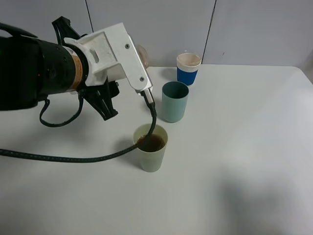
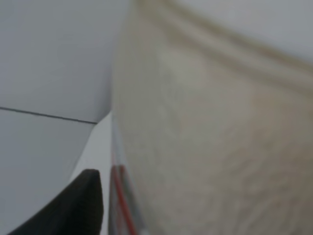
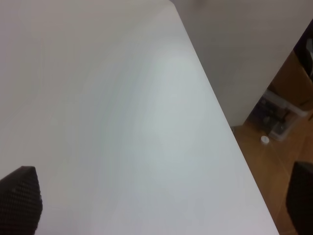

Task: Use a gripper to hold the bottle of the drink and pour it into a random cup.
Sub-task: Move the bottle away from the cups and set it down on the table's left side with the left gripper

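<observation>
— Bottle (image 1: 142,55): where do we have it?
— Our left gripper (image 1: 131,59) is clamped on it at its far end. It is mostly hidden, so we cannot read its axis. The yellow-green cup (image 1: 151,155) stands below and in front, with brown drink (image 1: 152,143) inside. Any tilt must aim down there, we judge.

The left arm (image 1: 34,73), thick and black, reaches in nearly level, its wrist rolled so that the white left gripper (image 1: 120,56) slopes downward toward its far end. Its jaws are closed on the bottle (image 2: 205,127), with one black finger (image 2: 78,205) just beside it. The right gripper (image 3: 161,200) hangs with its two black fingers (image 3: 19,203) spread wide apart.
</observation>
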Controlling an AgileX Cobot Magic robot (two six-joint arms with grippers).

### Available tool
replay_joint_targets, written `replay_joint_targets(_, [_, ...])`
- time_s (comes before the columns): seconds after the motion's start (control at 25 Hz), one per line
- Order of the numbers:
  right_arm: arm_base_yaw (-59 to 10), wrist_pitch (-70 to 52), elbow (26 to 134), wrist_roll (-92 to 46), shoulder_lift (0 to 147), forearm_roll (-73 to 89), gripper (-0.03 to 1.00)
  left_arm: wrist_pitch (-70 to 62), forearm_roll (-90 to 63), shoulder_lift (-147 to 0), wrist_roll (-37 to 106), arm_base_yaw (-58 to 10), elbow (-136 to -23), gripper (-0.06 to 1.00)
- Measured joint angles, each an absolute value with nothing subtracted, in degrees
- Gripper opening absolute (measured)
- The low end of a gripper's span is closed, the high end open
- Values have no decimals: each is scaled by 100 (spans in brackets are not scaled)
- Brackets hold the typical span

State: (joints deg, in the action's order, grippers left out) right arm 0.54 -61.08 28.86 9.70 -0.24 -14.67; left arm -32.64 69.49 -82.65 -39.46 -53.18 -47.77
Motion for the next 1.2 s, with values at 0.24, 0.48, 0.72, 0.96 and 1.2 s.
replay_joint_targets(0.24, [54,-6108,2886,970,-24,-1467,100,-2243,6523,-8229,-3757,-4509,-4777,54])
replay_joint_targets(0.48, [54,-6108,2886,970,-24,-1467,100,-1122,5548,-8229,-2832,-3783,-4777,54])
replay_joint_targets(0.72, [54,-6108,2886,970,-24,-1467,100,125,3989,-8227,-1382,-3166,-4438,54])
replay_joint_targets(0.96, [54,-6108,2886,970,-24,-1467,100,1283,2602,-8222,0,-2856,-3886,54])
replay_joint_targets(1.2, [54,-6108,2886,970,-24,-1467,100,2856,1482,-8486,865,-2645,-3377,54])
